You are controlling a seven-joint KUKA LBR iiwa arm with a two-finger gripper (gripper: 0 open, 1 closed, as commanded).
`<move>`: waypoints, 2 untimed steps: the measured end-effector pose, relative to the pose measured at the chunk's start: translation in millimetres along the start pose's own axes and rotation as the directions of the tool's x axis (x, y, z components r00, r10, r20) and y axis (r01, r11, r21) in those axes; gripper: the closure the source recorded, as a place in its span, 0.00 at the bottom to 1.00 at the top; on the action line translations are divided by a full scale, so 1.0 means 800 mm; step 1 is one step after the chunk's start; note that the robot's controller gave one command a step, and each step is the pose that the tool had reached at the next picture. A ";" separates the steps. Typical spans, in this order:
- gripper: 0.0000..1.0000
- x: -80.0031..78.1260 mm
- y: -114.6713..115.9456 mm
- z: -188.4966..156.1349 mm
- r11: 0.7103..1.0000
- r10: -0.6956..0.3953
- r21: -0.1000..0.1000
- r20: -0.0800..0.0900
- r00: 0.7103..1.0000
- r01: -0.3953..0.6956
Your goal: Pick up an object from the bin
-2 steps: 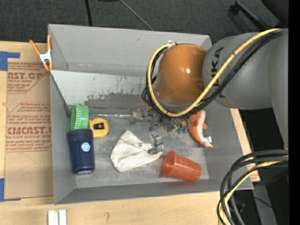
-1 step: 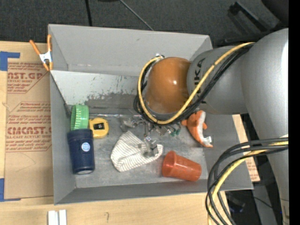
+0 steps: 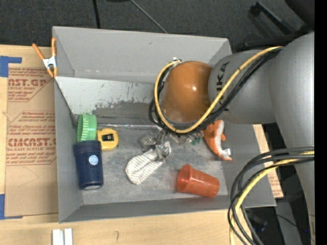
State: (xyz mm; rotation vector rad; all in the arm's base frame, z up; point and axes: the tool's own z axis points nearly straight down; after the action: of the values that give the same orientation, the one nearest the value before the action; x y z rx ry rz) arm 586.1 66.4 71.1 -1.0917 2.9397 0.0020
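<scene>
You see 1 gripper low in grey bin, touching upper end of white woven rope bundle. Clenched, released or grasping bundle: you cannot tell, since orange wrist cover hangs over it. Right of bundle: red-orange cup on its side. Up-left of bundle: yellow tape measure, green ridged piece just past it. Left of bundle: dark blue cylinder. Up-right of bundle: orange-and-white item.

Grey bin. Navy bottle, white label. Green ribbed cap. Yellow tape measure. Orange-red cup. White braided rope.
</scene>
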 end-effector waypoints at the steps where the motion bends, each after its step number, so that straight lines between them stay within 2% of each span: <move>1: 1.00 0.000 0.000 0.000 1.000 0.000 0.000 0.000 1.000 0.000; 2: 1.00 0.000 0.000 -0.001 1.000 0.000 0.000 0.000 1.000 0.000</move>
State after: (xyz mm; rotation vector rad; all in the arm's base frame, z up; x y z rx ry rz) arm 586.1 66.5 71.9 -1.0912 2.9398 0.0027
